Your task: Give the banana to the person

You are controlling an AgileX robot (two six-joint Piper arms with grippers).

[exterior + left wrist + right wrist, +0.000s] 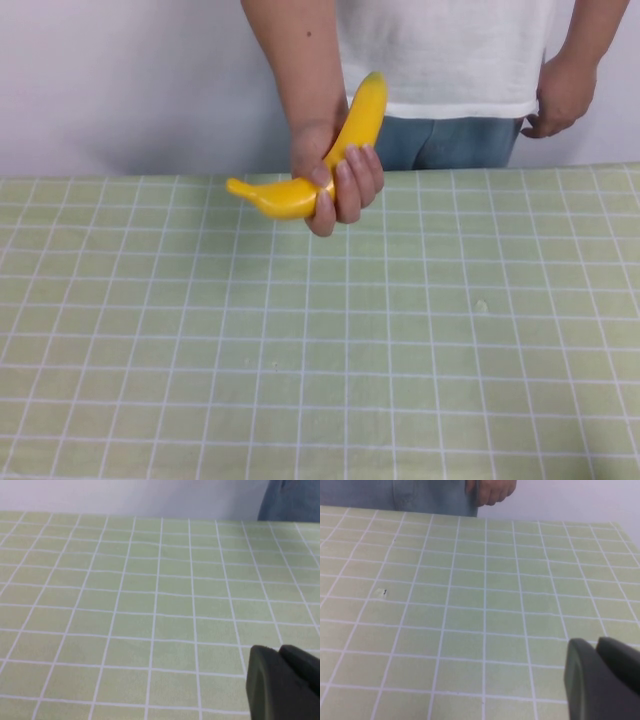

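person headless, both grippers mostly cropped

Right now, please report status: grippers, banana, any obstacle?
Left gripper and right gripper low over the table, both holding nothing. Banana in the person's hand, above the far edge. Nothing in the way.

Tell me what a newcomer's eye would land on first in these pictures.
First, the bright yellow banana, held in the person's hand above the far edge of the green checked table; the other hand hangs at the hip. Neither arm shows in the high view. The left gripper and right gripper appear only as dark shapes at the corner of their own wrist views, over bare cloth, far from the banana.
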